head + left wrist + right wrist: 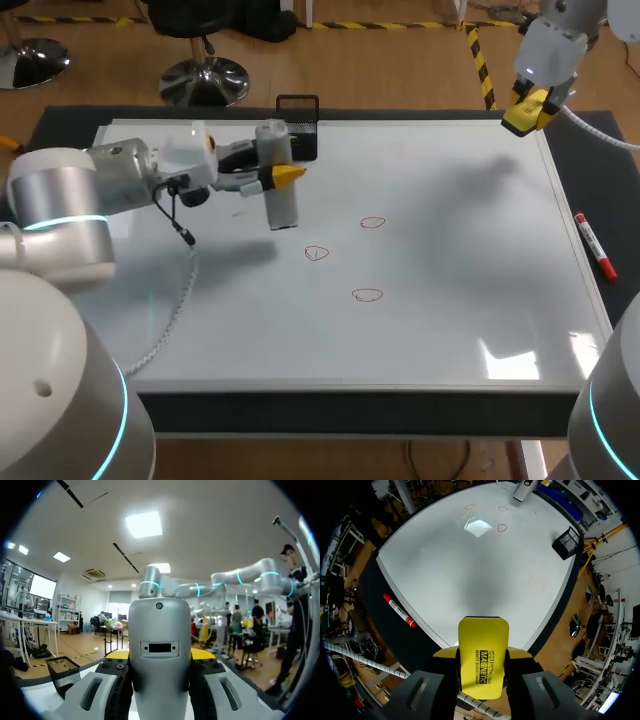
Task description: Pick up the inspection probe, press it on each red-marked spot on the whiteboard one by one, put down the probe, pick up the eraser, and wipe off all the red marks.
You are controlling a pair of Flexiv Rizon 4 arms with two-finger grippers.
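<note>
My left gripper (283,176) is shut on the silver-grey inspection probe (278,190), which hangs over the back-left part of the whiteboard (450,260), left of the marks. In the left wrist view the probe (160,650) fills the space between the fingers. Three red marks lie mid-board (372,222), (317,253), (367,294). My right gripper (528,108) hovers over the board's back-right corner, shut on the yellow eraser (481,662). From the right wrist view the red marks (502,528) show far ahead on the whiteboard (470,580).
A black mesh basket (298,125) stands at the board's back edge, just behind the probe. A red marker (594,245) lies on the dark mat right of the board, also seen as the marker (399,611) beside my right gripper.
</note>
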